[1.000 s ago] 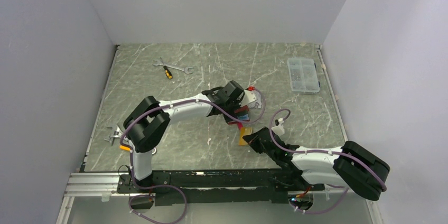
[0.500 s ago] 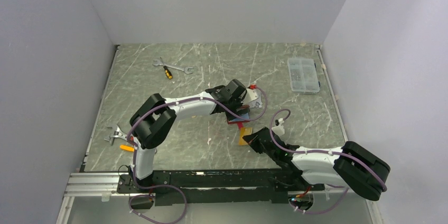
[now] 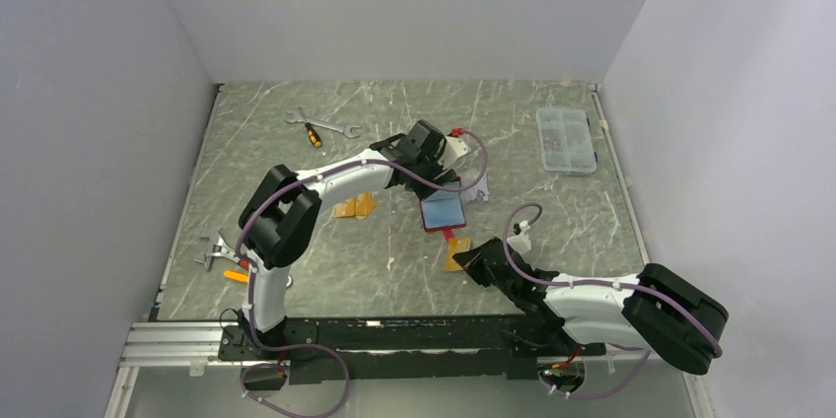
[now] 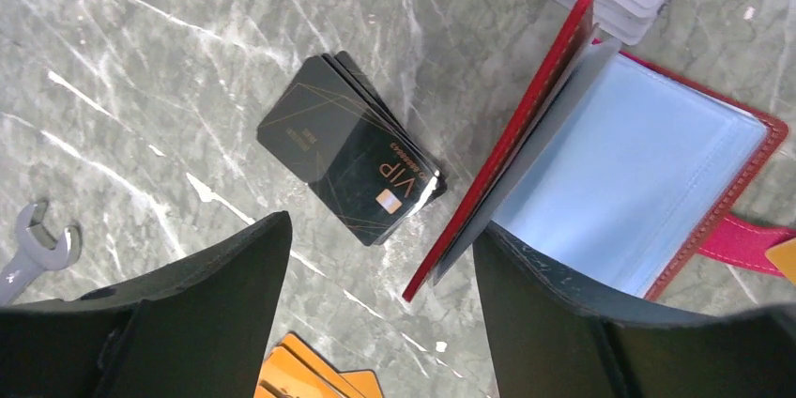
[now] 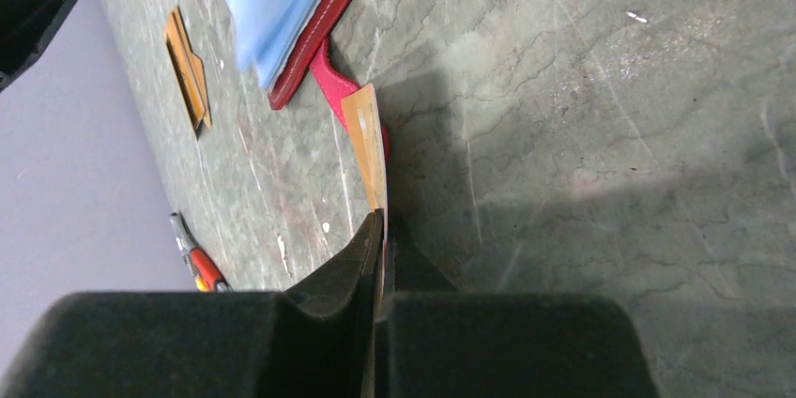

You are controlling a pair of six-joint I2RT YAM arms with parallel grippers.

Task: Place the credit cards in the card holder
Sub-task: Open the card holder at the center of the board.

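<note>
Nearest you, your right fingers (image 5: 361,257) are clamped on an orange card (image 5: 364,135), edge-on by the snap tab. Just beyond, mid-table, the card holder (image 3: 444,210) lies open, dark red with pale-blue sleeves. Your left fingers (image 4: 216,295) stand apart over its raised cover. Black cards (image 4: 352,146) lie just beyond, with bare table farther back.

Overhead, wrist close-ups; shared card holder (image 3: 444,211)
</note>
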